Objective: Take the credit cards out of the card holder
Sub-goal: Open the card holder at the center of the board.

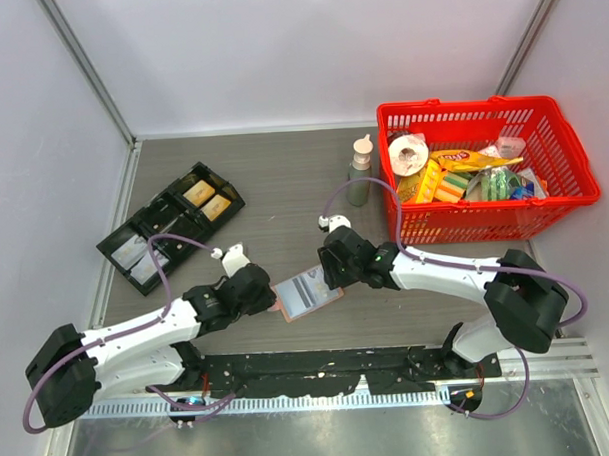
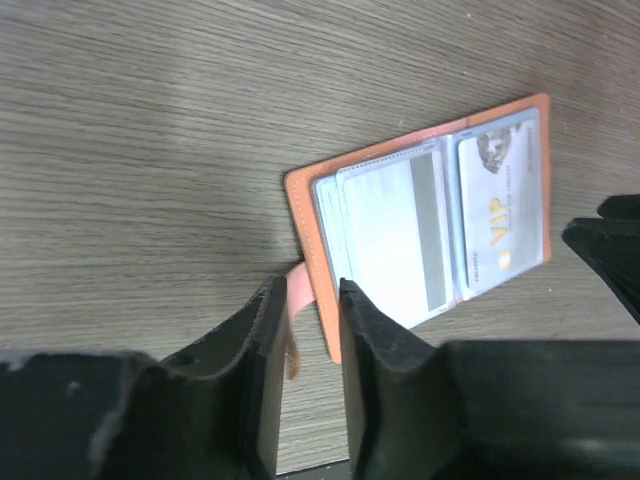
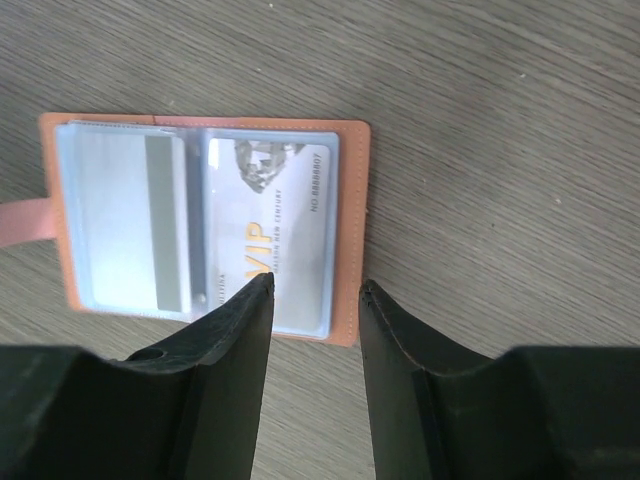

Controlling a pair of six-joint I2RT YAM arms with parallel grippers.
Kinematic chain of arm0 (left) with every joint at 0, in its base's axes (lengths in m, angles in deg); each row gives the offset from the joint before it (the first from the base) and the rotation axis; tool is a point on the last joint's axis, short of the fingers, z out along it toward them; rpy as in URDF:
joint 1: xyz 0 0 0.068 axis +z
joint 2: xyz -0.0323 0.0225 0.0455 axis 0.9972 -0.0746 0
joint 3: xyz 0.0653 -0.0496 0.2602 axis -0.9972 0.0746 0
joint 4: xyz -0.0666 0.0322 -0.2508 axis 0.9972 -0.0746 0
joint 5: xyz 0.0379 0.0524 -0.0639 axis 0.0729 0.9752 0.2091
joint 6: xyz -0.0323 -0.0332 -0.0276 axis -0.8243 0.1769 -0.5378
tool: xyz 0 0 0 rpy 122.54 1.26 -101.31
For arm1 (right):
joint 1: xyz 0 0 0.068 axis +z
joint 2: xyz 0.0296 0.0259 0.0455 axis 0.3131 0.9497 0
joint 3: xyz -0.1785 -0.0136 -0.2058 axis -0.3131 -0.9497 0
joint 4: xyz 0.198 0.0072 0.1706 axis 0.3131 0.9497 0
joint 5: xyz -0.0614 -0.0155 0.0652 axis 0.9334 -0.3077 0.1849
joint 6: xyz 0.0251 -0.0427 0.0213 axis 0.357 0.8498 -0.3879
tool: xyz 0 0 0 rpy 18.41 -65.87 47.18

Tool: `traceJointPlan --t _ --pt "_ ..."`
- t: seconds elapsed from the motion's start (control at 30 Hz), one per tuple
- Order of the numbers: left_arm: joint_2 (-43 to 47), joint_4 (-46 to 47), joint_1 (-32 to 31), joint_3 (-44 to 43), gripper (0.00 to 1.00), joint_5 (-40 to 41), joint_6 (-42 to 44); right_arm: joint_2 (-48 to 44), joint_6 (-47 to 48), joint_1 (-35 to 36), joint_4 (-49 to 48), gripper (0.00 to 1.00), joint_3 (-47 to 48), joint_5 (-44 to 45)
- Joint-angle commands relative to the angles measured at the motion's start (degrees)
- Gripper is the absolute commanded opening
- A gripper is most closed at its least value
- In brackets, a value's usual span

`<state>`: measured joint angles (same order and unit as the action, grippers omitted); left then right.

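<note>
Card holder point(image 1: 309, 293) lies open and flat on the surface point(image 1: 283, 179), between the two pincers and near the arm bases. Both cards are in its clear sleeves: VIP card point(image 3: 270, 230) on one half, striped card point(image 3: 130, 220) on the other. Left pincer point(image 2: 307, 290) has a narrow gap around the strap point(image 3: 20, 222); we cannot tell if it really pinches it. Right pincer point(image 3: 315, 288) has its fingers apart, straddling the outer edge of the VIP half and gripping nothing. Main risk as we judge it: the sleeves look snug, so pulling a card could drag or lift the whole holder if the strap hold is loose. The right fingers could also catch the leather rim instead of the card, or flip the half shut. The pincers are close together, so they could bump. There is room on the far side of the holder. Tray point(image 1: 169, 225) is well apart on the far left, bottle point(image 1: 360, 171) and basket point(image 1: 572, 149) on the far right. The near side is tight.
</note>
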<state>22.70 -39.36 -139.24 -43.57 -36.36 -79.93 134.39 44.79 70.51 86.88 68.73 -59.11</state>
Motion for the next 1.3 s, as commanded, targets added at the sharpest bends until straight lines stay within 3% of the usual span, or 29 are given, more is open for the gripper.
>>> traceJointPlan --t 0.0,0.1,0.23,0.37,0.67,1.27 --pt "1.94 -4.98 -0.18 -3.87 0.36 5.21 1.85 -3.26 1.59 -0.33 0.64 0.44 0.56 2.56" --pt "3.0 -7.71 -0.1 -6.78 0.46 6.44 3.25 -3.7 1.77 -1.11 -0.94 0.4 0.21 0.02" --pt "3.62 -6.76 -0.1 -10.38 0.5 4.61 4.66 -3.18 0.71 -3.57 -4.19 0.35 -0.93 -5.17" --pt "0.99 0.79 -0.1 -10.92 0.5 -0.57 4.58 -2.65 0.1 -5.95 -8.06 0.32 -1.98 -11.76" --pt "-13.77 18.29 -0.18 -9.25 0.42 -6.03 -0.16 1.04 -0.26 -8.06 -13.15 0.27 -3.56 -14.49" --pt "-23.19 29.72 -0.18 -3.63 0.36 -6.56 -7.81 3.51 -2.01 -8.33 -17.03 0.19 -11.3 -16.25"
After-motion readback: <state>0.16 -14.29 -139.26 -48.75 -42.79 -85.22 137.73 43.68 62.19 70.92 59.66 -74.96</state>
